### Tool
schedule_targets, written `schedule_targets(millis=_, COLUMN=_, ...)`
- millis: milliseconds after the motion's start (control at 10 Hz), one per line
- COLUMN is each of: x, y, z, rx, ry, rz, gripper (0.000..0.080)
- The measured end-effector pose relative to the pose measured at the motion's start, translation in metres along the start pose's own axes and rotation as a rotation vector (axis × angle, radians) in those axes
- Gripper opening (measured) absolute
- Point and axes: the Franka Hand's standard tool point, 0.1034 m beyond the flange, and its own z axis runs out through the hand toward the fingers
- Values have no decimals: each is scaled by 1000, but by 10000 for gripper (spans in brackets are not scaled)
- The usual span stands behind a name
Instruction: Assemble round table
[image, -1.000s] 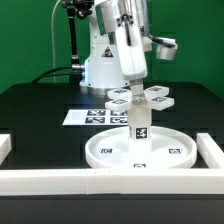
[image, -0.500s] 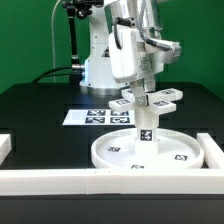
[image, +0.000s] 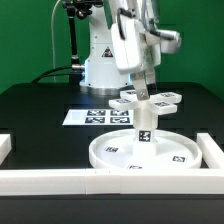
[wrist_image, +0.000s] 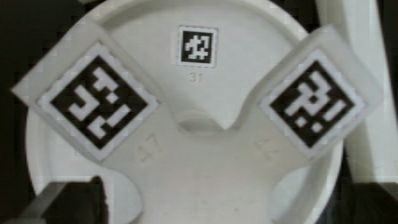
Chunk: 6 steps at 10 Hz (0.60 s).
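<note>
My gripper (image: 141, 92) is open at the cross-shaped base (image: 150, 99), over the leg (image: 142, 125) standing in the round disc (image: 148, 152) near the table's front edge; a tilt could jam it or topple the leg

Tabletop (image: 35, 115): black, flat, filling the scene under everything else.
Marker board (image: 95, 116): thin flat white strip printed with black-and-white tags, lying flat on the tabletop toward the back, partly hidden on the exterior view's right.
Front border rail (image: 60, 181): long white bar along the near edge.
Side rail (image: 212, 150): white, at the exterior view's right.
Rail end (image: 4, 146): white, at the exterior view's left.
Backdrop (image: 30, 35): plain green wall.
Cable (image: 55, 40): dark, hanging before the backdrop.
</note>
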Motion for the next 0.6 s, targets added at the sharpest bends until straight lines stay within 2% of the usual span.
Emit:
schedule_targets(millis=100, x=-3, y=-2, z=-5, rx=9, ry=-8, rz=2, gripper=648)
schedule_targets(millis=300, x=-2, y=-2, z=-3, rx=7, ry=-4, rz=-33, gripper=649)
schedule_targets(millis=400, x=-2, y=0, z=-2, rx=-7, ry=-3, rz=-87, gripper=649)
schedule_targets(millis=500, x=-4, y=4, z=-1, rx=-49, ry=-4, rz=-259, gripper=649)
schedule_targets(millis=600, x=-6, y=3, z=-3, rx=-73, ry=-5, rz=-457, gripper=649)
